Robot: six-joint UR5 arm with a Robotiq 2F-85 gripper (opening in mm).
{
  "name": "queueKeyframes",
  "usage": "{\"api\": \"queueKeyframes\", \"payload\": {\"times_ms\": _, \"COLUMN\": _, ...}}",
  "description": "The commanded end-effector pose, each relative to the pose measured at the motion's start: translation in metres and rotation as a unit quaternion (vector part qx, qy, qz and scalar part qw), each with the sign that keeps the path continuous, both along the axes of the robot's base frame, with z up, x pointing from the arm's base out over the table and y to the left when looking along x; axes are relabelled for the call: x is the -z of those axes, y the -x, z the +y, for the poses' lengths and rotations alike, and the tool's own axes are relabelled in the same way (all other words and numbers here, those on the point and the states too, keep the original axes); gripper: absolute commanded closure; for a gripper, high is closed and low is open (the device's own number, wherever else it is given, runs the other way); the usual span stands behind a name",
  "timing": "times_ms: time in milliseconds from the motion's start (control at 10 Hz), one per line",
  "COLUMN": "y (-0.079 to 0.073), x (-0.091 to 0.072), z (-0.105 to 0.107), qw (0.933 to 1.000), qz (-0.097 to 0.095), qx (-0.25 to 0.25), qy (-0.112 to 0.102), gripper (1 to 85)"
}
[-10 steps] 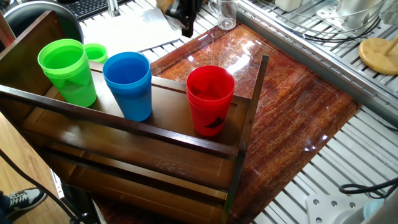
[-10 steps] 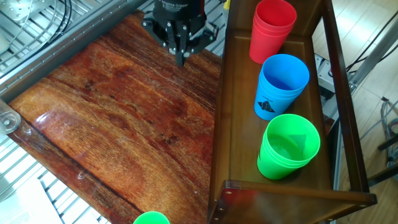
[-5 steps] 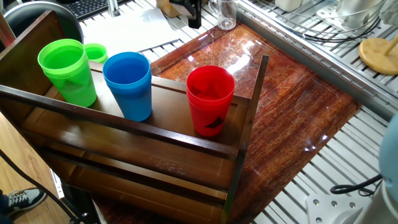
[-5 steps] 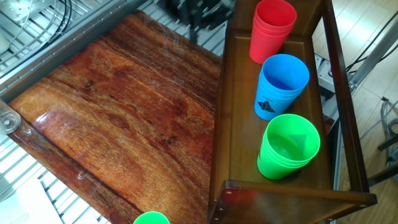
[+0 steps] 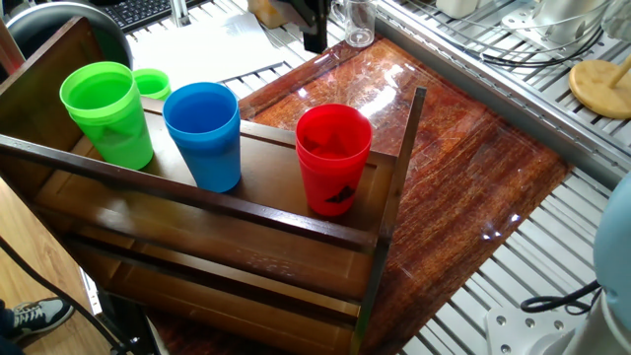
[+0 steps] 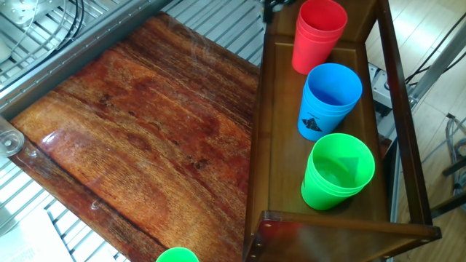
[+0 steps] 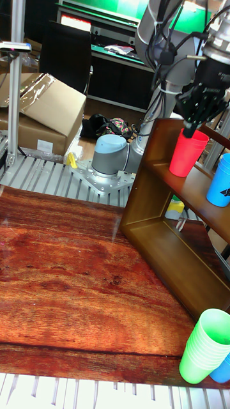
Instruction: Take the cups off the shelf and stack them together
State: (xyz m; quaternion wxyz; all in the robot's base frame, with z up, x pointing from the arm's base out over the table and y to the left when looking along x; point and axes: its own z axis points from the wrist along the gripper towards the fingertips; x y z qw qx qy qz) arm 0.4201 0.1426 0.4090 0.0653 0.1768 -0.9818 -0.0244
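Observation:
Three cups stand in a row on the top board of the dark wooden shelf (image 5: 246,212): green (image 5: 104,113), blue (image 5: 204,133) and red with a black mark (image 5: 333,158). The other fixed view shows the same row, red (image 6: 317,36), blue (image 6: 329,98) and green (image 6: 337,171). In the tall view my gripper (image 7: 193,128) hangs by the rim of the red cup (image 7: 187,153), its fingers drawn together and holding nothing. Only a dark sliver of the gripper (image 6: 269,4) shows at the other fixed view's top edge, beside the shelf (image 6: 266,145).
A stack of green cups (image 5: 153,84) sits behind the shelf on the glossy reddish tabletop (image 6: 145,131). A glass (image 5: 360,25) and a round wooden disc (image 5: 601,89) lie on the metal slats around the table. The arm's grey base (image 7: 108,160) stands beyond the table.
The gripper has left the far part of the tabletop and travelled sideways toward the shelf's end where the red cup stands. The cups have not moved.

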Motion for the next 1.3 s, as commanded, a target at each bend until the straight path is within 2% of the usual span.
{"api": "queueKeyframes", "payload": {"times_ms": 0, "y": 0.015, "x": -0.007, "z": 0.012, "qw": 0.9996, "qz": 0.008, "qx": -0.019, "qy": -0.018, "gripper": 60.7}}
{"api": "queueKeyframes", "payload": {"times_ms": 200, "y": 0.013, "x": -0.006, "z": 0.019, "qw": 0.9989, "qz": 0.001, "qx": -0.036, "qy": -0.031, "gripper": 54.7}}
{"api": "queueKeyframes", "payload": {"times_ms": 400, "y": 0.012, "x": -0.005, "z": 0.028, "qw": 0.9966, "qz": -0.003, "qx": -0.064, "qy": -0.052, "gripper": 53.0}}
{"api": "queueKeyframes", "payload": {"times_ms": 500, "y": 0.012, "x": -0.004, "z": 0.028, "qw": 0.9957, "qz": -0.004, "qx": -0.074, "qy": -0.055, "gripper": 51.7}}
{"api": "queueKeyframes", "payload": {"times_ms": 800, "y": 0.014, "x": 0.002, "z": 0.019, "qw": 0.9932, "qz": -0.007, "qx": -0.106, "qy": -0.047, "gripper": 51.3}}
{"api": "queueKeyframes", "payload": {"times_ms": 1200, "y": 0.020, "x": 0.012, "z": 0.020, "qw": 0.9906, "qz": -0.006, "qx": -0.127, "qy": -0.050, "gripper": 51.3}}
